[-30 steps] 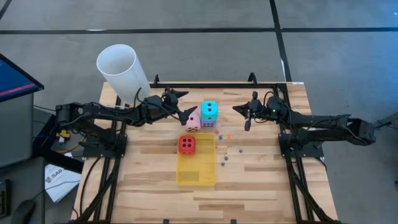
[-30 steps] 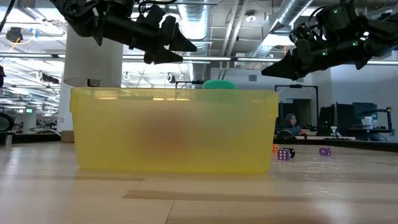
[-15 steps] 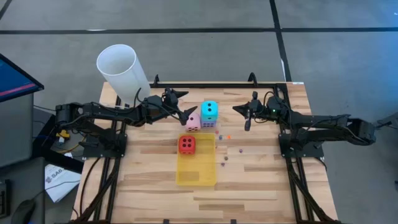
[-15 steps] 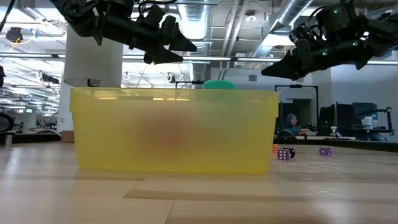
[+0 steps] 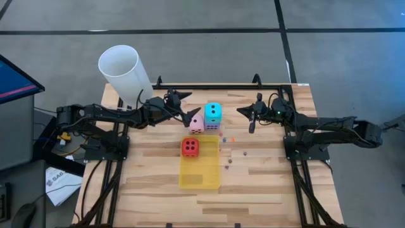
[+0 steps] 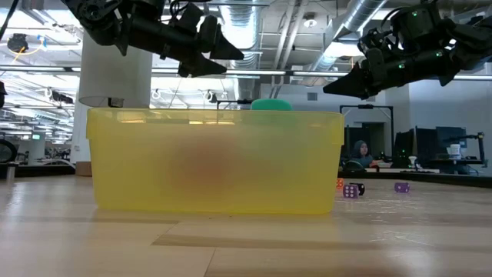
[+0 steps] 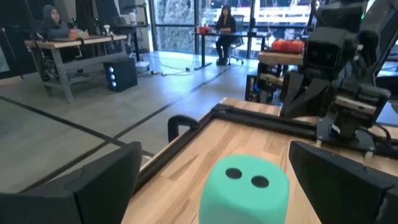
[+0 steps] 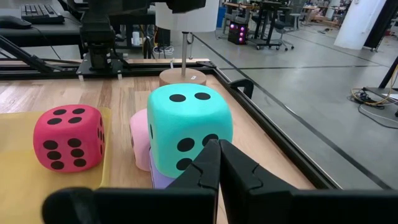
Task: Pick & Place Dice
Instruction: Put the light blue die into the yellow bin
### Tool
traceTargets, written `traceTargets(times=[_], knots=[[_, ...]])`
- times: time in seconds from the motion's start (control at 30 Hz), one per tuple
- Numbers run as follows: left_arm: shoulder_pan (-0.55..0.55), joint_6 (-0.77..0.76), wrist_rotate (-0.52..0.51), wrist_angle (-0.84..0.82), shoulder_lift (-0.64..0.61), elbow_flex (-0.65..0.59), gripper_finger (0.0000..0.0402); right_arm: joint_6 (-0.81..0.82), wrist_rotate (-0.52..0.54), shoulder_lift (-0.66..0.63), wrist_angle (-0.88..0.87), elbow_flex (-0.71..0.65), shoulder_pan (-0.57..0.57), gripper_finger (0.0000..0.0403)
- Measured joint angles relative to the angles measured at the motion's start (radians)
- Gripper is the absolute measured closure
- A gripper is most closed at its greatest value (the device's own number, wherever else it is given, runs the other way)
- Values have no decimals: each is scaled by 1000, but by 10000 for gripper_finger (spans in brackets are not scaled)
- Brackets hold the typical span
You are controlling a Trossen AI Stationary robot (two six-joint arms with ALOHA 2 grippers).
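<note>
Showing two dark pips: cyan die [image 7: 245,190]

A flat yellow tray [image 5: 200,174] lies mid-desk in front of me. A tall white cylinder [image 5: 124,71] stands at the wooden desk's [image 5: 266,183] far left corner. People sit at workstations [image 7: 224,25] beyond.
</note>
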Motion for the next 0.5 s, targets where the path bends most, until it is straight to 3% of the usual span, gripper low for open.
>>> traceTargets(times=[0.17, 0.37, 0.5], knots=[[0, 0, 12, 2, 0, 0, 4, -3, 0, 0, 6, 0, -1, 403], [13, 54, 140, 0, 2, 26, 4, -51, 0, 0, 8, 0, -1, 403], [13, 128, 168, -60, 4, 68, 4, -51, 0, 0, 8, 0, -1, 403]])
